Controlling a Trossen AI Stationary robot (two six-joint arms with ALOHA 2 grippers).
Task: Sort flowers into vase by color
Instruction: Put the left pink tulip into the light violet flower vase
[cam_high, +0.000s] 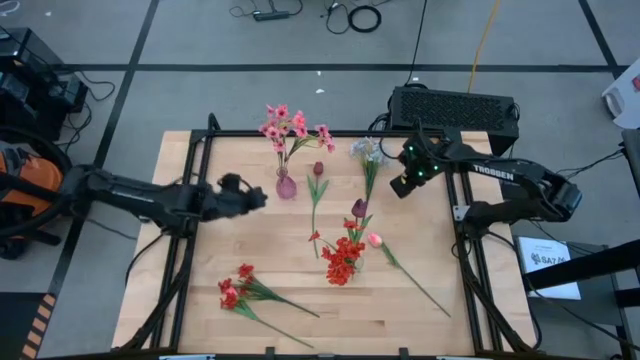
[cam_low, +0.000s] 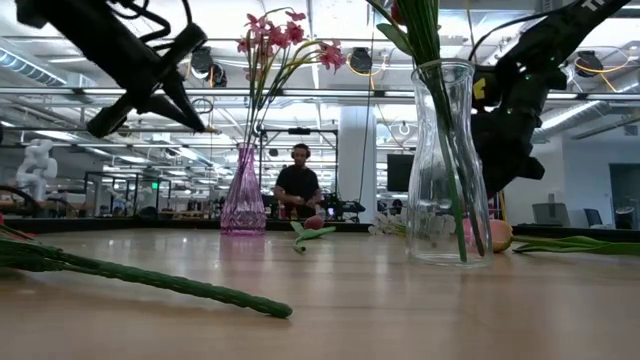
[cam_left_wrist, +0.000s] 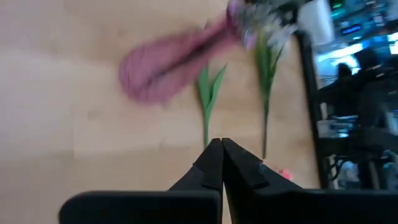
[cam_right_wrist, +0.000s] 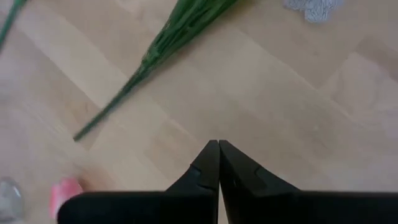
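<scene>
Pink sprays (cam_high: 285, 125) stand in a purple-pink vase (cam_high: 286, 185). A clear vase (cam_low: 445, 160) holds green stalks, with a red cluster (cam_high: 341, 262) and a maroon tulip (cam_high: 358, 208) at it. Lying flat on the table are a second maroon tulip (cam_high: 318, 170), the pale blue-white sprig (cam_high: 368, 152), the pink bud (cam_high: 375, 240) and another red bunch (cam_high: 235, 290). My left gripper (cam_high: 255, 197) is shut and hovers just left of the purple-pink vase. My right gripper (cam_high: 403, 183) is shut, above the table to the right of the sprig.
A black box (cam_high: 455, 105) sits beyond the table's far edge, behind the right arm. Black frame rails (cam_high: 190, 170) run along the table's left and right sides. Bare wood (cam_high: 220, 240) lies between the left gripper and the red bunch. A person (cam_low: 297, 185) stands far behind.
</scene>
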